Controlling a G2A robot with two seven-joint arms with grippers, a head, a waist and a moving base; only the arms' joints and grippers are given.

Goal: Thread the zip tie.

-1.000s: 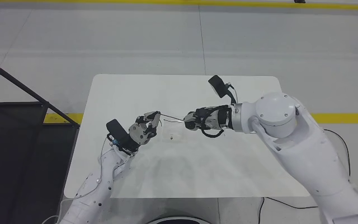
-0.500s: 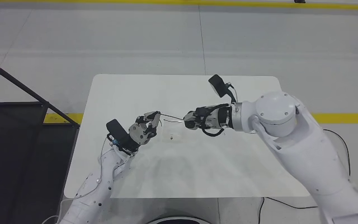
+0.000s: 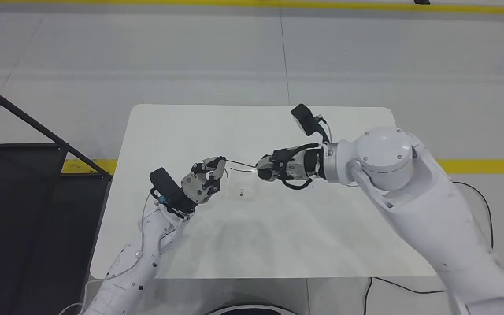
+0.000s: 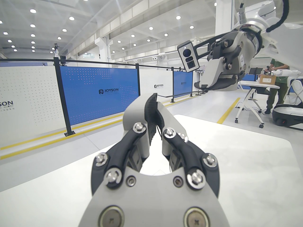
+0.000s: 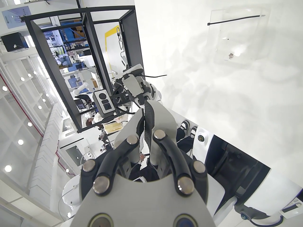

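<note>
From where I stood, the threading had hardly begun. The left tool (image 3: 216,165) was pinched shut on the zip tie (image 5: 155,75) and held it up off the tabletop (image 3: 315,236). The thin black tail poked out sideways from its fingers, and ran across the gap between the two tools. It reached into the fingers of the right tool (image 3: 261,168), which hung across from the left one at much the same height. The right tool's pads were pressed together as well, with the strap pinched between them.

The strap ran almost straight between the tools, with a short piece bending away at the left tool's fingers. I could not find its head, which I took to be hidden in or behind the left tool's fingers. So I judged only the first part done: one tie was picked up and presented between the two arms. The real work remained, which was to curl the tail round, feed the tip into the head and draw it through.

A second zip tie (image 5: 236,19) lay flat and straight on a clear plastic sheet (image 5: 251,43) on the tabletop, below the gap between the two tools. Neither tool touched it, and it was not threaded either.
</note>
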